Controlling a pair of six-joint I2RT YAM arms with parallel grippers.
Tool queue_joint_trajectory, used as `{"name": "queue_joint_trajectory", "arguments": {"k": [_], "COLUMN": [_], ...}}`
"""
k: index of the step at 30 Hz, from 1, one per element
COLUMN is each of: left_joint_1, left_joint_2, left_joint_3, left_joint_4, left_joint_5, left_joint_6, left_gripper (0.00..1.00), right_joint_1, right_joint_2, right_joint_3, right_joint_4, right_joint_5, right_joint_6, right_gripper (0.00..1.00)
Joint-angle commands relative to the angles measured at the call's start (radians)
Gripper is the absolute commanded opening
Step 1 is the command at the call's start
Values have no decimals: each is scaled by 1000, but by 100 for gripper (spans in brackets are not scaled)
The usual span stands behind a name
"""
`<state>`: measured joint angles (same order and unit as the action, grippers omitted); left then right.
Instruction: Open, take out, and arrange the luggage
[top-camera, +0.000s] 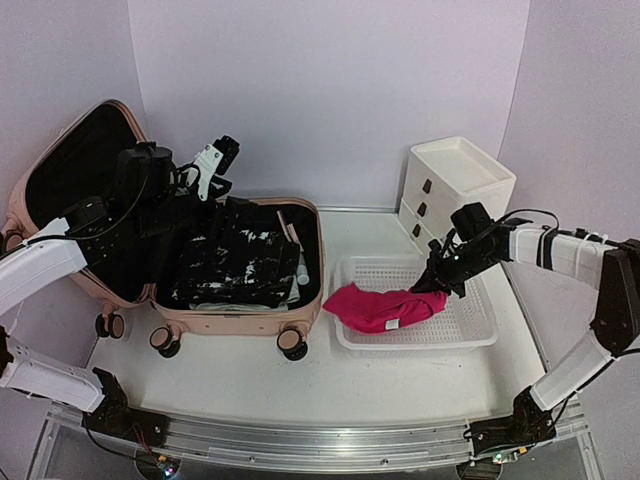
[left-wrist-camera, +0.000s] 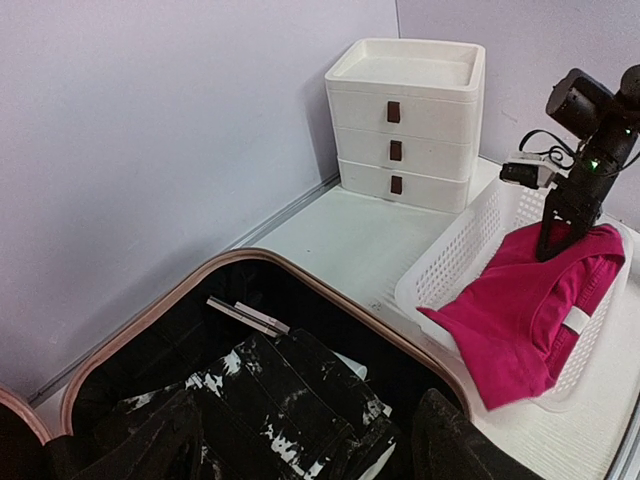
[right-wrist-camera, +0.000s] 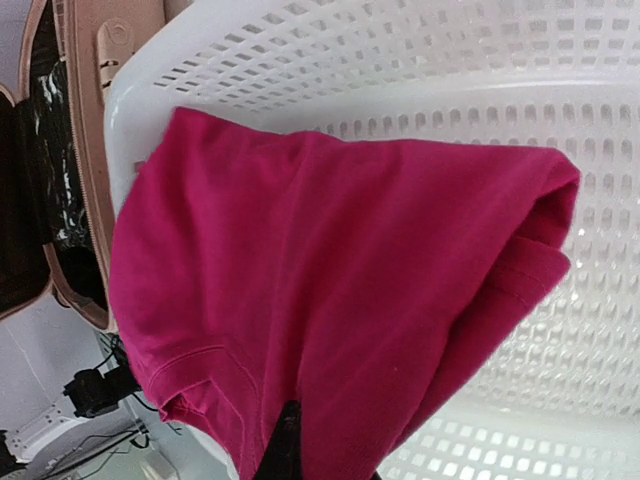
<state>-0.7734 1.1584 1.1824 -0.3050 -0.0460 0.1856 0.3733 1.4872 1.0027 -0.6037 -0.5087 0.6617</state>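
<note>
On the left side of the table (top-camera: 250, 375), your luggage (top-camera: 240, 318) lies open. Its lid (top-camera: 72, 160) leans back toward the wall, so you can reach in from above. Black and white clothes (top-camera: 235, 260) lie folded inside it, so I think there is more to take out.

Your right gripper (top-camera: 440, 283) is pinched tight on a pink shirt (top-camera: 385, 305). It holds the shirt by one end, low over the white basket (top-camera: 470, 338). Most of the shirt lies in the basket. The other end hangs over the rim on the side near the luggage. I think you are setting the shirt down here because the basket is where the things go. Holding only one end lets the rest of the shirt settle first. That hanging end may need a small pull toward the middle of the basket before you let go, or it could slide out.

Your left gripper (top-camera: 215, 160) is up in the air over the back of the luggage and touches nothing. Its fingers are apart. I think it is up there to be out of the way, and it is close to the next clothes.

A white drawer unit (top-camera: 455, 175) stands just behind the basket with its drawers closed. You may want it when you sort things.
</note>
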Motion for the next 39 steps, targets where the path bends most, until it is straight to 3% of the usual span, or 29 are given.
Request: {"name": "queue_joint_trajectory", "arguments": {"k": [1,15,21,27,32,37,39], "left_joint_1": [0,0,0,0,0,0,0], "left_joint_2": [-30,-37,-32,-29,-23,-20,-18], "left_joint_3": [6,3,2,3,1,1,0], "left_joint_4": [46,46,46,46,46,46,46], "left_joint_5": [17,25,25,27,25,23,23], "left_joint_6": [-6,-7,-8,-9,-7,-8,-7], "left_gripper": [72,73,72,73,73,73,73], "right_joint_1": [-39,-70,-70,-68,-68,-17,17], "right_joint_2": [73,135,118,113,66,32,19], "right_joint_3": [19,47,53,61,111,219,251], "right_joint_4": [25,-21,-67,-181,-382,-627,-660], "right_joint_5": [-29,46,194,324,483,731,691], "right_joint_6": [-254,-426,-462,-419,-414,-421,-416], "right_gripper": [0,0,1,18,45,47,48]}}
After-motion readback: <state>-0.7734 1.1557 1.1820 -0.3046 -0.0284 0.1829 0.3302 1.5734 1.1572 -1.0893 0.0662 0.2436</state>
